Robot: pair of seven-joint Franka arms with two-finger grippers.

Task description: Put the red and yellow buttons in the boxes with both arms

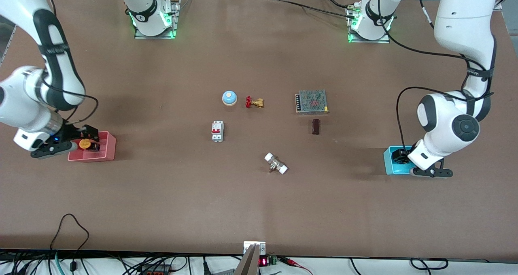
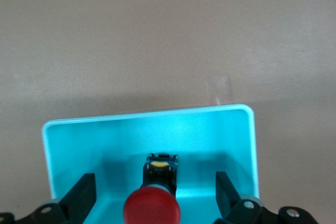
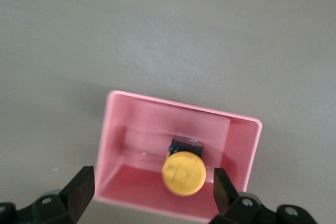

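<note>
While both arms hang low at the two ends of the table, this is how things lie, reckoned from the white circuit breaker point(image 1: 217, 131) near the middle:

Left gripper point(image 2: 152, 203): over the cyan box point(image 1: 391, 161), fingers point(image 2: 81, 195) spread wide with clear gaps to the red button between them; it grips nothing.

Red button point(image 2: 152, 209): inside the cyan box, its black base on the box floor, cap toward the wrist camera.

Cyan box: on the table well away from the breaker, toward the left arm's end and a little nearer the front camera.

Right gripper point(image 3: 152, 195): over the pink-red box point(image 1: 106, 152), fingers point(image 3: 79, 190) parted on either side of the yellow button and clear of it; it holds nothing.

Yellow button point(image 3: 183, 172): in the pink-red box, about midway between the short walls.

Pink-red box: well away from the breaker toward the right arm's end, slightly nearer the front camera.

Blue bell point(image 1: 229, 98): just farther from the front camera than the breaker.

Red-handled valve point(image 1: 254, 102): beside the bell.
</note>
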